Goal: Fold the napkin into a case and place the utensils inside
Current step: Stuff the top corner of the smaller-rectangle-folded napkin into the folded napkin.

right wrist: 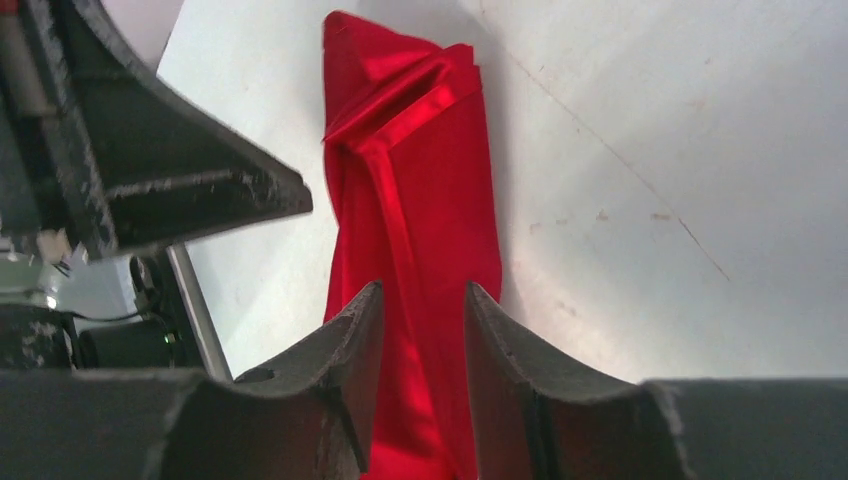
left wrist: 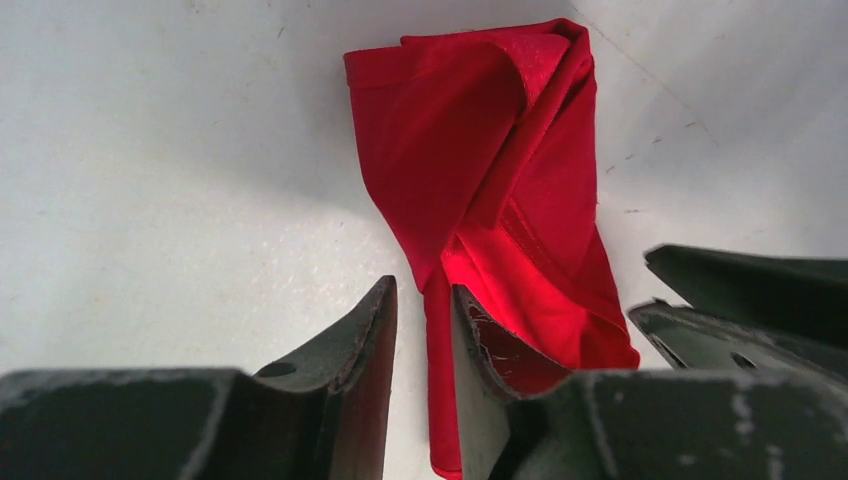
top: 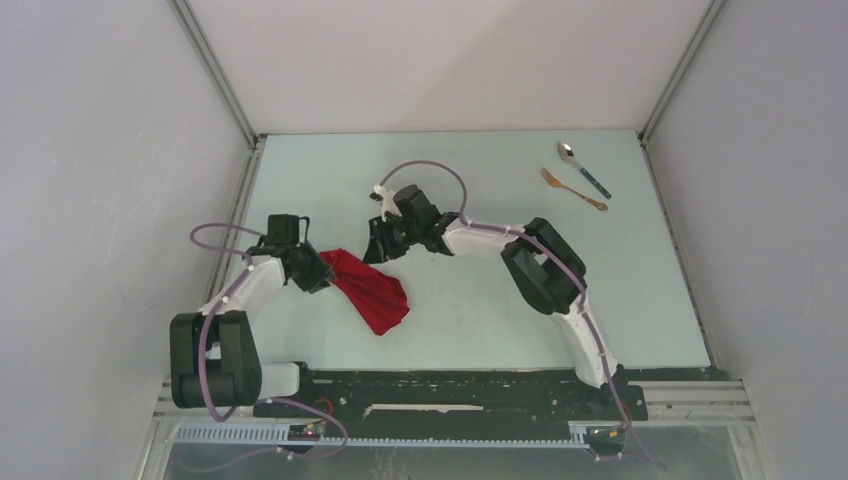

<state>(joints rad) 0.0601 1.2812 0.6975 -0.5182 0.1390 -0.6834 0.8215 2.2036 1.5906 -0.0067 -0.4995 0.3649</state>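
The napkin (left wrist: 500, 180) is red cloth with a slight sheen; the table (top: 480, 310) looks matt, faintly scuffed.

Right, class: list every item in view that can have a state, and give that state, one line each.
napkin: bunched in loose folds, not yet a flat case.
spoon: lying flat, untouched, outside the napkin.
fork: lying flat beside the spoon, untouched.
left gripper: jaws apart, napkin showing between them.
right gripper: jaws apart, napkin showing between them.
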